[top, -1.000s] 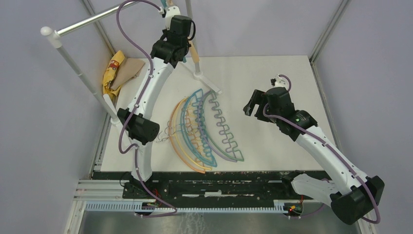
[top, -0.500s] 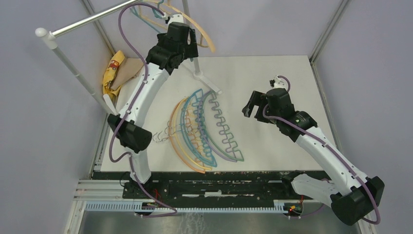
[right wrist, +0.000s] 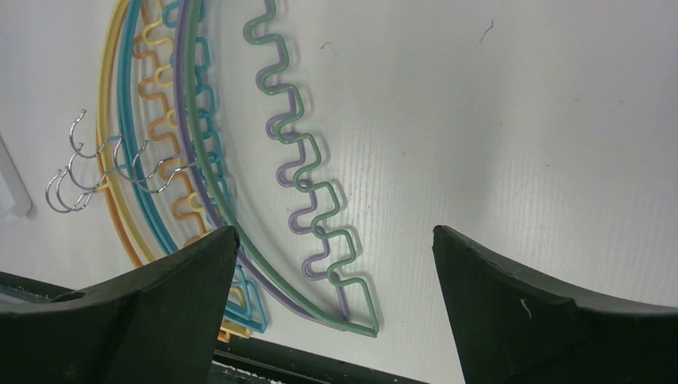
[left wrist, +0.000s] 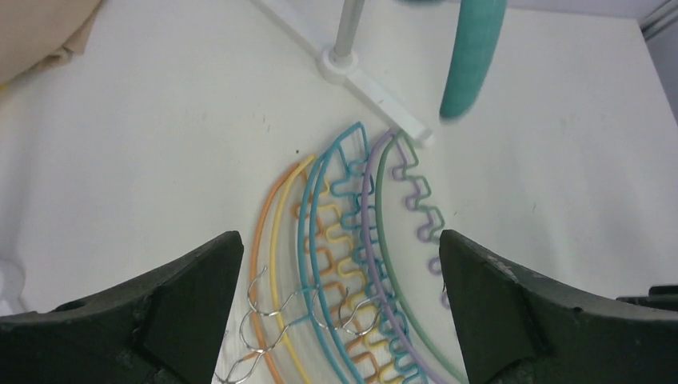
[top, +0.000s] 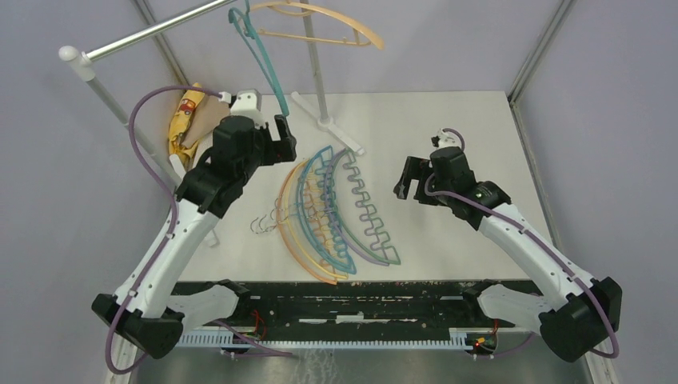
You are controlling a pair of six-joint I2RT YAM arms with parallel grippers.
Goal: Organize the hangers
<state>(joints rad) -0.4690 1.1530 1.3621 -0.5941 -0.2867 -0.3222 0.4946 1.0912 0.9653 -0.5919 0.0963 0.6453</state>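
Note:
Several coloured hangers (top: 336, 212) lie fanned in a pile mid-table, their metal hooks (top: 268, 222) pointing left. Two more hang from the rack's rail: a teal hanger (top: 264, 64) and a tan-orange hanger (top: 336, 24). My left gripper (top: 276, 132) hovers open above the pile's far left end, holding nothing. In the left wrist view the pile (left wrist: 300, 240) lies between the fingers of my left gripper (left wrist: 340, 240), with the hung teal hanger (left wrist: 476, 56) above. My right gripper (top: 406, 182) is open and empty, right of the pile. Its own view shows my right gripper (right wrist: 336, 232) over the green hanger (right wrist: 312, 152).
The rack's silver rail (top: 152, 32) runs across the back left on white poles (top: 120, 104), with an upright (top: 316, 64) and a foot (top: 328, 124) behind the pile. A yellow and tan cloth (top: 188, 120) lies at the back left corner.
My left gripper opened and let go of the tan-orange hanger, which now hangs on the rail. The left arm drew back and down towards the pile. My right gripper shifted slightly left.

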